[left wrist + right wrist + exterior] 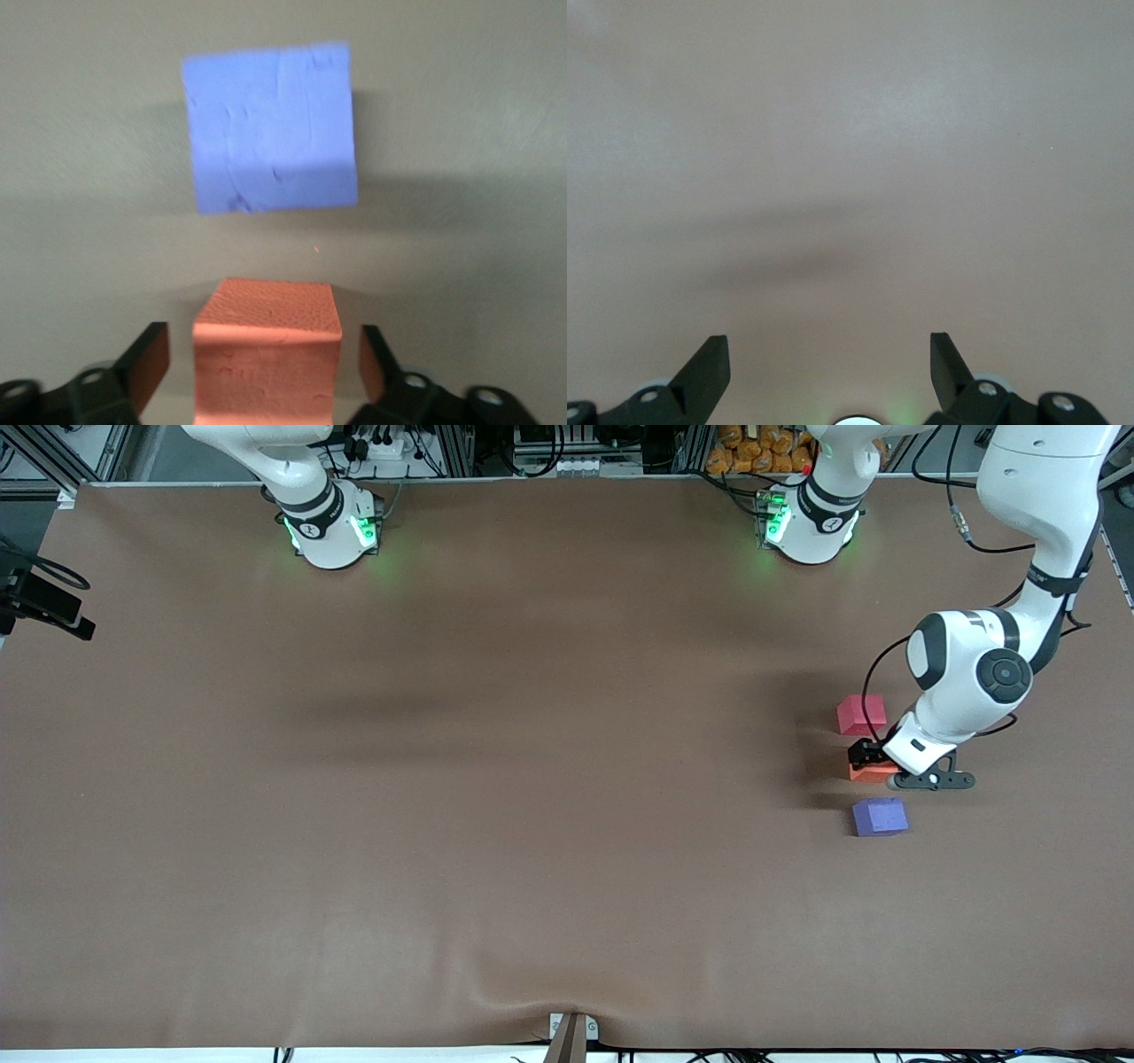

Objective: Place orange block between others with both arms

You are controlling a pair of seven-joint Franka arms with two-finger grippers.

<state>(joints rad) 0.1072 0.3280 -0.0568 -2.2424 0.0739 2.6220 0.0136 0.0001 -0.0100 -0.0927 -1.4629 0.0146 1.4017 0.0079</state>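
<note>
The orange block [873, 773] [266, 354] rests on the brown table near the left arm's end. It lies between the others: the pinkish-red cube [861, 714] farther from the front camera and the blue-purple cube [880, 817] [270, 128] nearer. My left gripper [871, 763] [266, 365] is down around the orange block, open, with a gap between each finger and the block's sides. My right gripper [830, 354] is open over bare table with nothing between its fingers. It shows at the left edge of the front view.
Both arm bases [332, 531] [811, 527] glow green along the table's edge farthest from the front camera. My black right gripper juts in at the right arm's end. The table edge [1118, 567] runs close to the left arm.
</note>
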